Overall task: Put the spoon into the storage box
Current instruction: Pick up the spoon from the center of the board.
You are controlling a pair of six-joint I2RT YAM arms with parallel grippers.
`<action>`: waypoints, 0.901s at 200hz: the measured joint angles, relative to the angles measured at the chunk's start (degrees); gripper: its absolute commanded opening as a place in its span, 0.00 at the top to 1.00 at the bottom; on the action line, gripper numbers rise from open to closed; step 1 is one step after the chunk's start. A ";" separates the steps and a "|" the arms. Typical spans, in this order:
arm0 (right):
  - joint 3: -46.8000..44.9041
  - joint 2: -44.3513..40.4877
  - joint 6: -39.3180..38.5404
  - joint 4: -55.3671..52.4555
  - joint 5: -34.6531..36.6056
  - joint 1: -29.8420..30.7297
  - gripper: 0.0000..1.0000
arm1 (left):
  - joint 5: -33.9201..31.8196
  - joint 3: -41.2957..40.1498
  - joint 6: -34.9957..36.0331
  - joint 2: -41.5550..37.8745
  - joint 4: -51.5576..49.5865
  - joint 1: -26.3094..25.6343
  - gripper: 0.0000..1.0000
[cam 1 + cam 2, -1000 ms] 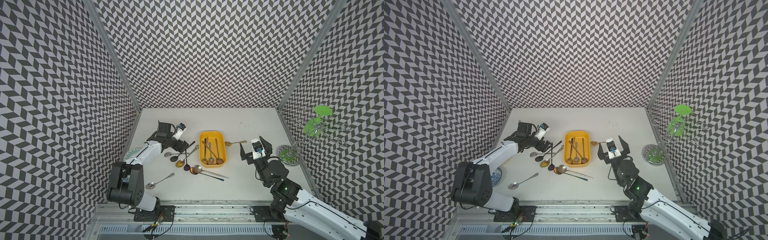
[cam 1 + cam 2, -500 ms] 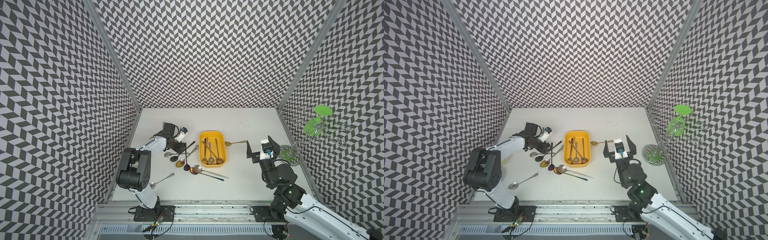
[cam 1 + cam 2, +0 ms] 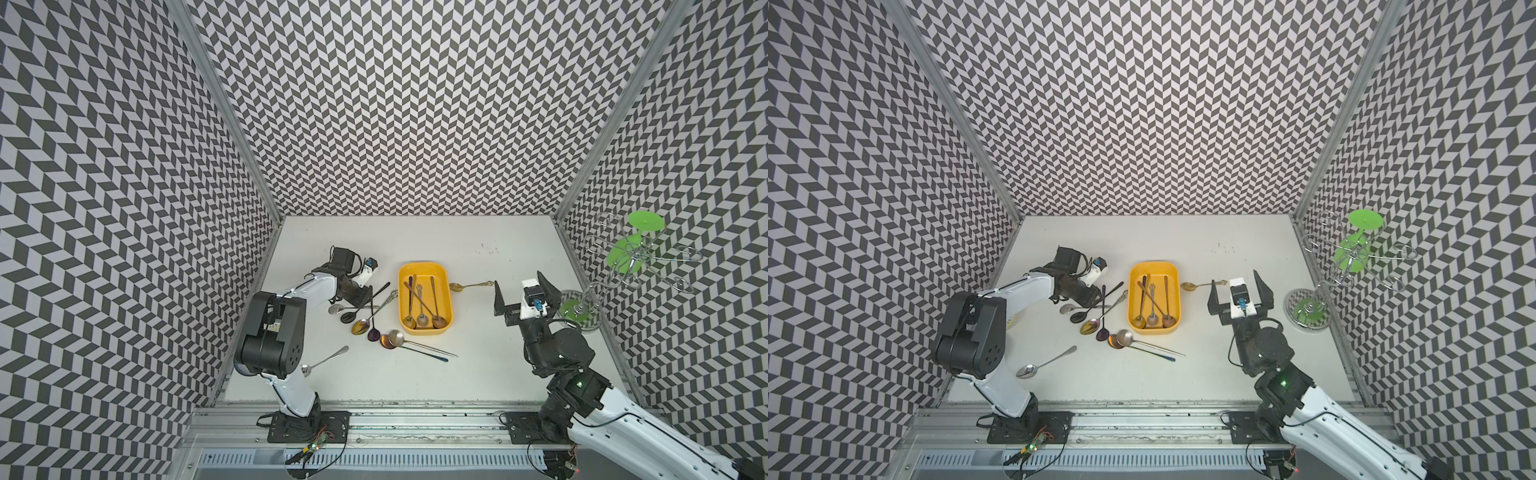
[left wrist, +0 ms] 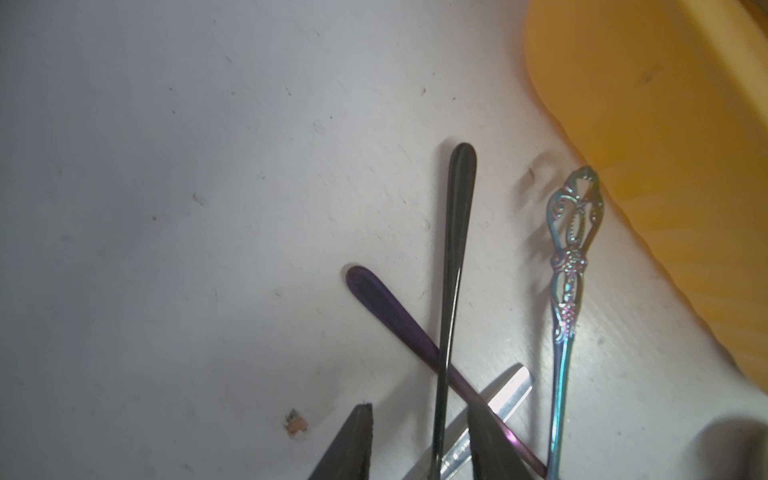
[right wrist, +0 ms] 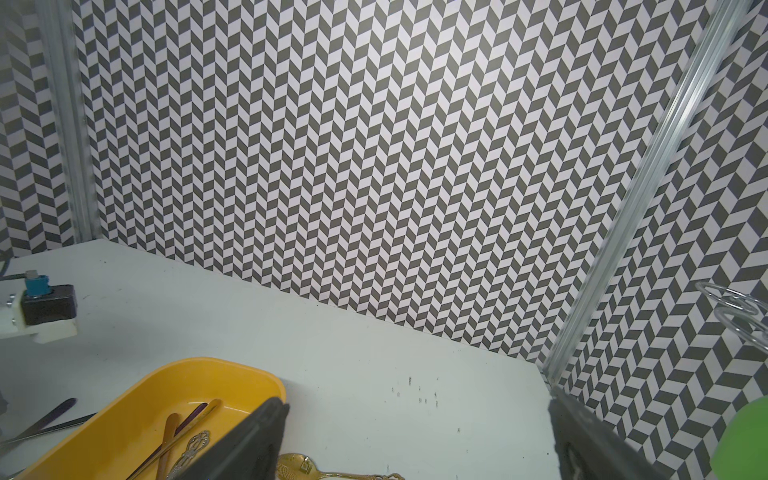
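Left claw seemingly straddles the black spoon

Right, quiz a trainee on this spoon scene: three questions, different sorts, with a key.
1. True or false: the gold spoon near the right gripper lies inside the storage box.
2. In the left wrist view, which runs between the left gripper's fingers? A the black handle, B a white plastic handle, C a gold handle.
3. Are the right gripper's jaws open or shut?
Key: 1 false, it lies on the table beside the box; 2 A; 3 open.
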 measured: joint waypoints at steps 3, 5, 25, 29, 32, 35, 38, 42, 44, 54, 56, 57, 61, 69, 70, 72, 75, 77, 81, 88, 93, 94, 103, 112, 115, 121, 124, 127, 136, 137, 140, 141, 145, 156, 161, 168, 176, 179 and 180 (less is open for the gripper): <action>0.00 -0.02 -0.02 0.02 0.00 -0.04 0.00 | -0.04 -0.04 0.00 0.00 0.00 -0.09 0.59; 0.00 -0.07 -0.02 0.02 0.00 -0.09 0.00 | -0.07 -0.07 0.00 0.02 0.00 -0.15 0.59; 0.00 -0.09 -0.02 0.15 0.00 -0.20 0.00 | -0.35 -0.17 -0.02 0.22 0.02 -0.35 0.62; -0.02 -0.09 -0.02 0.17 -0.02 -0.20 0.00 | -0.42 -0.20 -0.07 0.33 0.02 -0.42 0.63; -0.02 -0.09 -0.02 0.17 -0.02 -0.20 0.00 | -0.46 -0.20 -0.04 0.42 0.02 -0.46 0.64; -0.02 -0.09 -0.02 0.17 -0.02 -0.20 0.00 | -0.55 -0.20 -0.07 0.52 0.02 -0.46 0.65; -0.02 -0.09 -0.02 0.17 -0.02 -0.20 0.00 | -0.59 -0.20 -0.07 0.61 0.02 -0.46 0.65; -0.04 -0.09 -0.02 0.17 -0.02 -0.20 0.00 | -0.68 -0.20 -0.07 0.81 0.02 -0.48 0.66; -0.02 -0.09 -0.02 0.17 -0.02 -0.20 0.00 | -0.76 -0.20 -0.02 0.92 0.02 -0.52 0.66; -0.04 -0.11 -0.02 0.17 -0.02 -0.20 0.00 | -1.03 -0.20 -0.11 1.44 0.02 -0.61 0.67; -0.04 -0.11 -0.02 0.17 -0.02 -0.20 0.00 | -1.11 -0.20 -0.15 1.60 0.02 -0.66 0.67; -0.04 -0.11 -0.02 0.17 -0.02 -0.20 0.00 | -1.14 -0.20 -0.13 1.62 0.02 -0.66 0.67; -0.04 -0.15 -0.02 0.17 -0.02 -0.20 0.00 | -1.27 -0.20 -0.15 1.86 0.02 -0.66 0.68; -0.04 -0.33 -0.02 0.15 -0.02 -0.24 0.00 | -1.51 -0.20 -0.24 2.34 0.02 -0.68 0.68; -0.04 -0.33 -0.02 0.15 -0.02 -0.26 0.00 | -1.53 -0.20 -0.24 2.40 0.00 -0.68 0.69; -0.04 -0.35 -0.02 0.15 -0.02 -0.28 0.00 | -1.46 -0.20 -0.24 2.45 0.04 -0.68 0.69; -0.04 -0.35 -0.02 0.17 -0.02 -0.31 0.00 | -1.57 -0.20 -0.28 2.45 0.17 -0.68 0.69; -0.04 -0.39 -0.02 0.17 -0.02 -0.33 0.00 | -1.62 -0.20 -0.26 2.45 0.22 -0.68 0.69; -0.04 -0.46 -0.02 0.20 -0.02 -0.39 0.00 | -1.70 -0.20 -0.33 2.45 0.22 -0.72 0.70; -0.04 -0.50 -0.02 0.22 -0.02 -0.44 0.00 | -1.90 -0.20 -0.28 2.47 0.22 -0.85 0.71; -0.04 -0.52 -0.02 0.22 -0.02 -0.44 0.00 | -1.99 -0.20 -0.33 2.47 0.24 -0.98 0.72; -0.04 -0.52 -0.02 0.22 -0.02 -0.44 0.00 | -2.01 -0.20 -0.35 2.47 0.24 -1.01 0.72; -0.04 -0.52 -0.02 0.20 -0.02 -0.46 0.00 | -2.12 -0.20 -0.37 2.51 0.31 -1.33 0.75; -0.04 -0.57 -0.02 0.22 -0.02 -0.46 0.00 | -2.34 -0.20 -0.37 2.60 0.42 -1.64 0.78; -0.04 -0.59 -0.02 0.20 -0.02 -0.46 0.00 | -2.43 -0.20 -0.48 2.64 0.46 -1.75 0.78; -0.04 -0.63 -0.02 0.20 -0.02 -0.46 0.00 | -2.54 -0.13 -0.57 2.73 0.57 -1.88 0.80; -0.04 -0.68 -0.02 0.20 -0.02 -0.46 0.00 | -2.58 -0.11 -0.50 2.78 0.68 -1.97 0.81; -0.04 -0.70 -0.02 0.20 -0.02 -0.46 0.00 | -2.58 -0.07 -0.63 2.84 0.72 -2.01 0.82; -0.04 -0.79 -0.04 0.24 -0.02 -0.46 0.00 | -2.78 0.07 -0.72 2.97 0.94 -2.14 0.85; -0.04 -0.79 -0.04 0.24 -0.02 -0.46 0.00 | -2.80 0.07 -0.70 2.99 0.94 -2.14 0.85; -0.04 -0.81 -0.02 0.24 -0.02 -0.46 0.00 | -2.82 0.11 -0.87 3.06 0.98 -2.14 0.87; -0.04 -0.81 -0.04 0.24 -0.02 -0.46 0.00 | -2.84 0.11 -0.92 3.06 0.98 -2.14 0.87; -0.04 -0.81 -0.02 0.24 -0.02 -0.46 0.00 | -2.89 0.17 -0.87 3.10 1.07 -2.16 0.89; -0.04 -0.81 -0.02 0.20 -0.02 -0.46 0.00 | -3.04 0.20 -1.20 3.17 1.29 -2.14 0.95; -0.04 -0.81 -0.02 0.22 -0.02 -0.48 0.00 | -3.08 0.20 -1.51 3.17 1.31 -2.16 0.98; -0.04 -0.81 -0.02 0.22 -0.02 -0.52 0.00 | -3.13 0.22 -1.68 3.17 1.33 -2.16 1.00; -0.04 -0.83 -0.02 0.22 0.00 -0.57 0.00 | -3.13 0.26 -1.86 3.17 1.33 -2.16 1.00; -0.04 -0.83 -0.02 0.22 0.00 -0.61 0.00 | -3.15 0.28 -1.99 3.17 1.33 -2.16 1.00; -0.04 -0.83 -0.02 0.22 -0.02 -0.61 0.00 | -3.15 0.28 -1.99 3.17 1.33 -2.16 1.00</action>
